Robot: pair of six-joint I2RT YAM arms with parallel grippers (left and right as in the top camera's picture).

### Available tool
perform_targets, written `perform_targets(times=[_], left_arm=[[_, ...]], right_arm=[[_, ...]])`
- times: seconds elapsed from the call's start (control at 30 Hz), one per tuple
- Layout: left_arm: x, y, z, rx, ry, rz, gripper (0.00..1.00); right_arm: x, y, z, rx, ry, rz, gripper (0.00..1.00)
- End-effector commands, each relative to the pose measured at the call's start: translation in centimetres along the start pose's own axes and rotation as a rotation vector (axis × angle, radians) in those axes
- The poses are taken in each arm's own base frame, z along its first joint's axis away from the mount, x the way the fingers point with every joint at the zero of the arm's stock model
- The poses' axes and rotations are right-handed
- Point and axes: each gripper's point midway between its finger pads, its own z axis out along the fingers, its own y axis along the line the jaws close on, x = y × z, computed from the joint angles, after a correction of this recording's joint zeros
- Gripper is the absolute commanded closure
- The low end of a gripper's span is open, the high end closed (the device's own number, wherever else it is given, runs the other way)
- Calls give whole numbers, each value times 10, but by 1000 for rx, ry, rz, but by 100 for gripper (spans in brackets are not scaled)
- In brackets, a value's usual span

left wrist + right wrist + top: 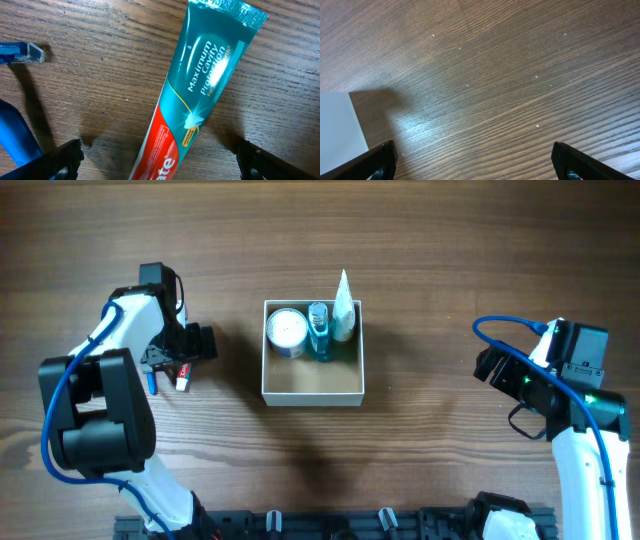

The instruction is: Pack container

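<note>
My left gripper (pixel 162 162) is spread wide open and holds nothing; it hangs over the toothpaste tube (pixel 200 95), which lies flat on the counter (pixel 420 240) toward the left edge. One finger (pixel 62 159) is on one side of the tube and the other is on the far side; I see bare wood between each finger and the tube, so they are not touching it. I cannot tell if the fingertips touch the wood, since the wrist view cuts them off. Just beside the tube lies a blue thing (pixel 20 52) that may be a razor; only part of it shows.

My right gripper (pixel 477 165) is wide open too, and empty; it hangs over bare wood toward the right edge of the counter. A white wall shows at the left of its wrist view.

The container (pixel 312 397) sits in the middle of the counter, well apart from both grippers. Three things are inside, in a row along the wall nearest the far edge: a round white-lidded jar (pixel 287 332), a blue bottle (pixel 319 330) and a white tube (pixel 344 310); the jar and the bottle look like they touch. The half of the box nearer to me shows tan cardboard.
</note>
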Motion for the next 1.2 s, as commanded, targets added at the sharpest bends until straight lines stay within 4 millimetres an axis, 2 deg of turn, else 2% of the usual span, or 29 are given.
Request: perform_targets(times=[0.0,0.07,0.13,0.2,0.23,0.3,0.33,0.47,0.57,0.67,0.73,0.8,0.9,0.97,1.07,1.1,1.17], left_arm=[[4,0,15,2,43,13,0],[6,0,15,1,52,14,1],[9,0,15,0,63,14,10],[11,1,15,-2,71,10,28],[12,1,15,-2,73,3,41],[13,1,14,-3,77,4,57],[13,1,14,-3,80,4,61],[13,1,14,-3,80,4,74],[13,1,14,-3,80,4,77],[11,1,12,-2,71,0,93],[6,0,6,0,51,-22,96],[-2,0,-10,5,15,-26,96],[-11,-1,-48,17,-58,-57,96],[-16,-13,-90,36,-160,-25,96],[-15,-45,-148,77,-346,111,96],[-11,-65,-174,97,-434,214,96],[3,-105,-210,124,-569,440,96]], right_arm=[[1,2,1,-13,7,-8,0],[1,2,1,-13,7,-8,0],[1,2,1,-13,7,-8,0],[0,2,1,-13,7,-8,0],[1,2,1,-13,7,-8,0],[1,2,1,-13,7,-8,0],[1,2,1,-13,7,-8,0],[1,2,1,-13,7,-8,0],[1,2,1,-13,7,-8,0],[1,2,1,-13,7,-8,0],[1,2,1,-12,7,-8,0],[1,2,1,-13,7,-8,0],[1,2,1,-13,7,-12,0],[1,2,1,-13,7,-12,0],[1,2,1,-13,7,-12,0],[1,2,1,-13,7,-11,0],[1,2,1,-13,7,-11,0]])
